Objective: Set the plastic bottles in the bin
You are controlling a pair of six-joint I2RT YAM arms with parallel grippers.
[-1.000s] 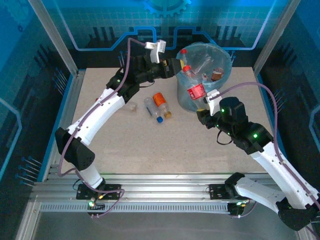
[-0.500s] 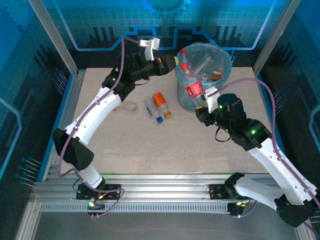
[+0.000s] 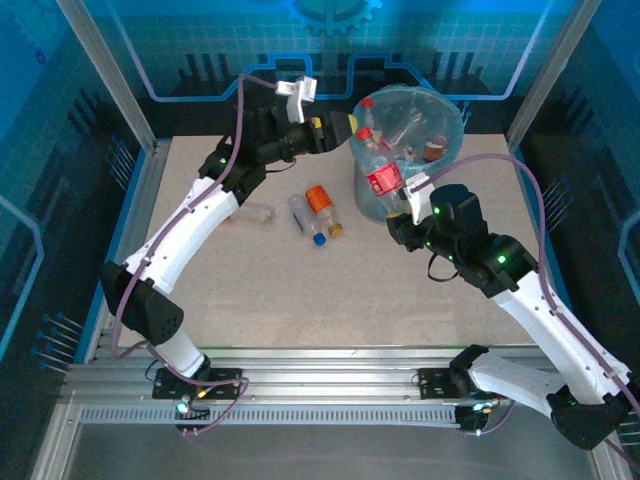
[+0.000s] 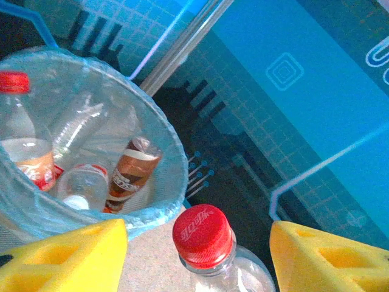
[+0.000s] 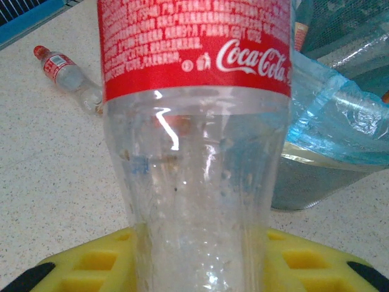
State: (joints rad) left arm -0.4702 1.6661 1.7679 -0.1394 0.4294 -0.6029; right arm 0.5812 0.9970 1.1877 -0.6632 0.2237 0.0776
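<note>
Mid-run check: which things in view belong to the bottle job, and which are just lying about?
Job: bin; Coca-Cola bottle in right claw, its red cap at left claw; orange-labelled bottle, blue-capped bottle and clear bottle on the table.
Just there: front metal rails; frame post.

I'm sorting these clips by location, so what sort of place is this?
Most likely a robotics lab test cell rather than a home: a left arm and right arm bolted to an aluminium rail, a speckled tabletop fenced by aluminium posts, and blue circuit-pattern backdrop panels around it.
</note>
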